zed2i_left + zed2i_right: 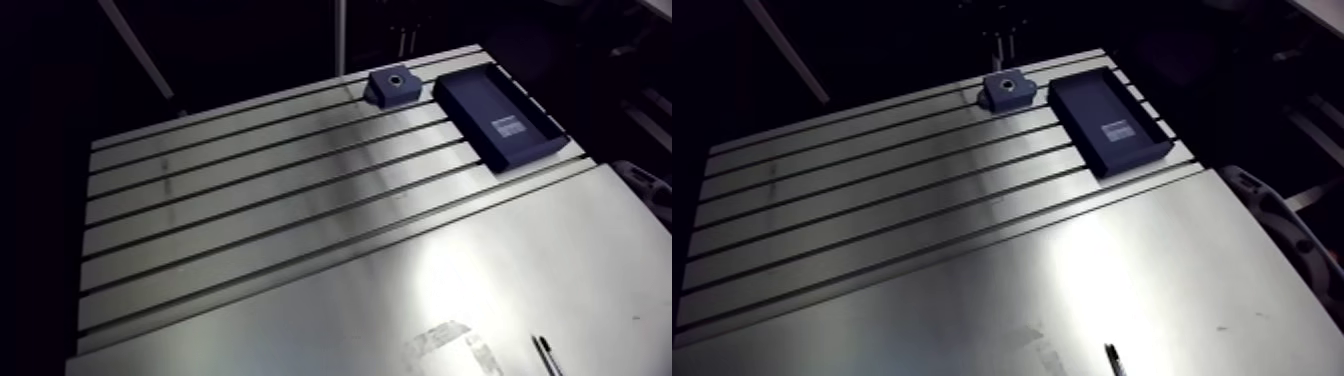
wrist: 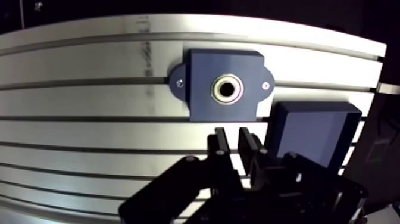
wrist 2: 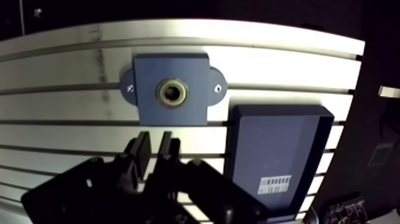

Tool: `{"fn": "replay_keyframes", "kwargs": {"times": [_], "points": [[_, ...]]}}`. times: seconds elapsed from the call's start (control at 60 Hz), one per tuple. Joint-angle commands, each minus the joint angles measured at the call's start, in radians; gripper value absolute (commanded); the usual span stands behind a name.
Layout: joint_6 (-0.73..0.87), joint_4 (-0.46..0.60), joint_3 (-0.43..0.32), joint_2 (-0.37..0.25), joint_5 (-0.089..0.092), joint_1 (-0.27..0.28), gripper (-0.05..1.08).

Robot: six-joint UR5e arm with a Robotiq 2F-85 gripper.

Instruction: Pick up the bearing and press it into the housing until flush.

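The dark blue housing (image 2: 202,89) is screwed to the slotted table near its far edge; the arm view shows it too (image 1: 392,85). A metal bearing (image 2: 227,89) sits in its centre bore, and its rim looks level with the top face. In the wrist view my gripper (image 2: 234,140) hangs above the table just short of the housing. Its two black fingers stand a narrow gap apart with nothing between them, and bare table shows through the gap. The gripper does not show in the arm view.
A dark blue shallow tray (image 3: 238,149) with a barcode label (image 3: 272,184) lies right beside the housing, with nothing else in it. On the smooth plate at the table's near side lie a pen (image 1: 545,355) and a patch of tape (image 1: 445,345).
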Motion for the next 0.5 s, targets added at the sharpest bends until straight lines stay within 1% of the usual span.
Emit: {"fn": "replay_keyframes", "kwargs": {"times": [0.017, 0.05, 0.067, 0.083, 0.1, 0.15, 0.3, 0.333, 0.367, 0.4, 0.433, 0.45, 0.467, 0.483, 0.5], "points": [[0.013, 0.091, 0.0, -0.07, -0.004, 0.002, 0.0], [0.016, 0.11, 0.005, -0.1, 0.0, 0.002, 0.0], [0.016, 0.11, 0.005, -0.1, 0.0, 0.002, 0.0], [0.018, 0.119, 0.007, -0.116, 0.002, 0.002, 0.0], [0.018, 0.119, 0.007, -0.116, 0.002, 0.002, 0.0], [0.022, 0.137, 0.014, -0.144, 0.004, 0.002, 0.0], [0.044, 0.187, 0.02, -0.184, 0.009, 0.002, 0.0], [0.043, 0.197, 0.024, -0.196, 0.012, 0.002, 0.0], [0.044, 0.204, 0.034, -0.223, 0.02, 0.002, 0.0], [0.044, 0.204, 0.034, -0.223, 0.02, 0.002, 0.0], [0.045, 0.205, 0.047, -0.259, 0.022, 0.002, 0.0], [0.045, 0.205, 0.047, -0.259, 0.022, 0.002, 0.0], [0.047, 0.205, 0.055, -0.279, 0.023, 0.002, 0.0], [0.047, 0.205, 0.055, -0.279, 0.023, 0.002, 0.0], [0.05, 0.205, 0.061, -0.298, 0.024, 0.002, 0.01]]}}
